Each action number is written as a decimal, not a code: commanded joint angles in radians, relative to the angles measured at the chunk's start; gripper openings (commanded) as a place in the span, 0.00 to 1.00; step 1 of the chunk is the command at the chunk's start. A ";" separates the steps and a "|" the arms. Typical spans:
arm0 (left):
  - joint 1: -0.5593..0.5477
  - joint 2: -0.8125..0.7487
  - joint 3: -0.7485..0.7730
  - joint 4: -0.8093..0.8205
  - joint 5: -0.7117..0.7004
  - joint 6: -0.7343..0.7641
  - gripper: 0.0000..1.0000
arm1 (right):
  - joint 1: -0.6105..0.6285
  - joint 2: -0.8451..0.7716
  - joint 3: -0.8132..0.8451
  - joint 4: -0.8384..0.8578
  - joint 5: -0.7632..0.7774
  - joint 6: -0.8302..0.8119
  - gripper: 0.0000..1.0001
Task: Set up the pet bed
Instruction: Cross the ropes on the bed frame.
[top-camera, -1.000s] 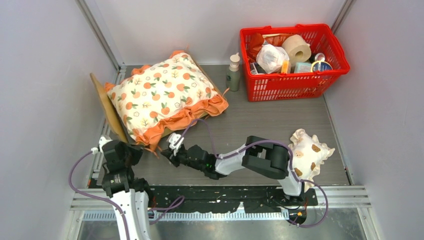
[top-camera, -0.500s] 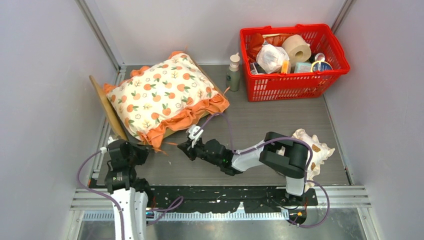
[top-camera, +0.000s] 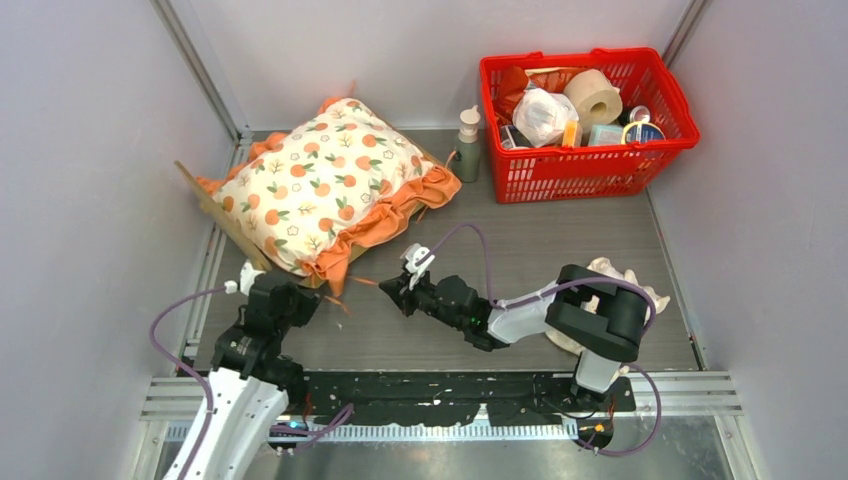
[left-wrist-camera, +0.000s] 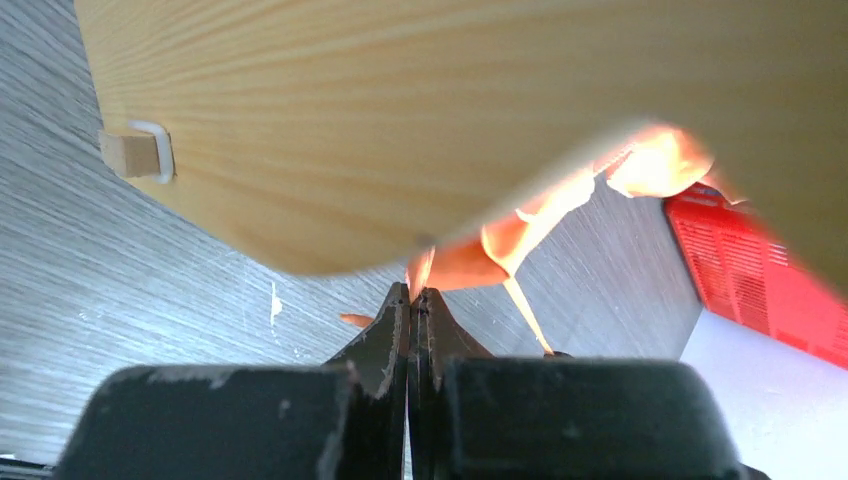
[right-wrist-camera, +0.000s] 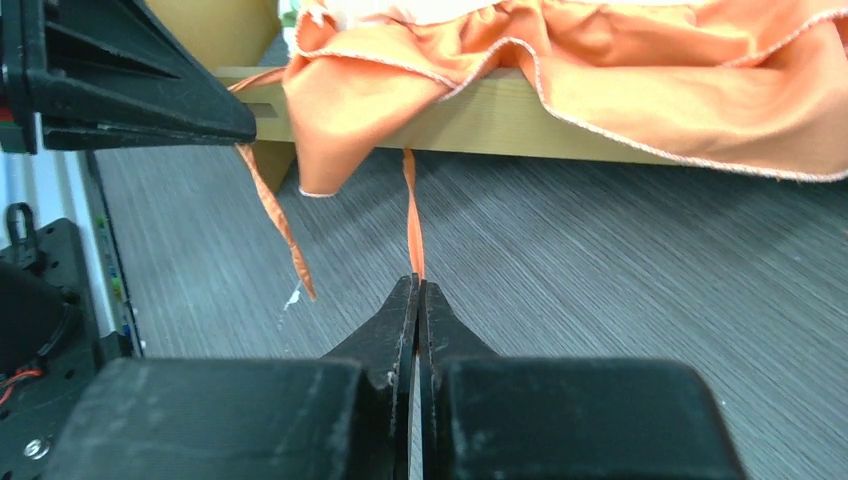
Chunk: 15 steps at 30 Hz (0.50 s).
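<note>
Pet bed (top-camera: 225, 220) sits tilted at the left rear of the table (top-camera: 520, 240) in the top view, under the orange-print cushion (top-camera: 320, 185); we see the left pincer (top-camera: 305, 300) and right pincer (top-camera: 390, 291) near its front edge. From the left wrist, we find the pincer (left-wrist-camera: 410, 300) clenched on an orange ribbon, below the bed's wood (left-wrist-camera: 400, 120). From the right wrist, the pincer (right-wrist-camera: 418, 290) is clenched where an orange ribbon (right-wrist-camera: 410, 215) ends; we cannot tell whether it is pinched.

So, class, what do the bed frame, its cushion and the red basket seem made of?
Bed frame: pale wood, matt, grain lines showing. Cushion: printed cloth, gathered orange ruffle with slight sheen. Basket: probably plastic, glossy moulded lattice.
</note>
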 joint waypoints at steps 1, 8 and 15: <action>-0.086 -0.029 0.116 -0.065 -0.147 0.090 0.00 | 0.018 -0.087 -0.011 0.069 -0.073 -0.030 0.05; -0.086 -0.066 0.054 0.005 -0.085 0.116 0.00 | 0.087 -0.025 0.102 -0.050 -0.148 -0.051 0.05; -0.086 -0.064 0.128 -0.037 -0.129 0.230 0.08 | 0.087 0.000 0.129 -0.060 -0.084 -0.070 0.09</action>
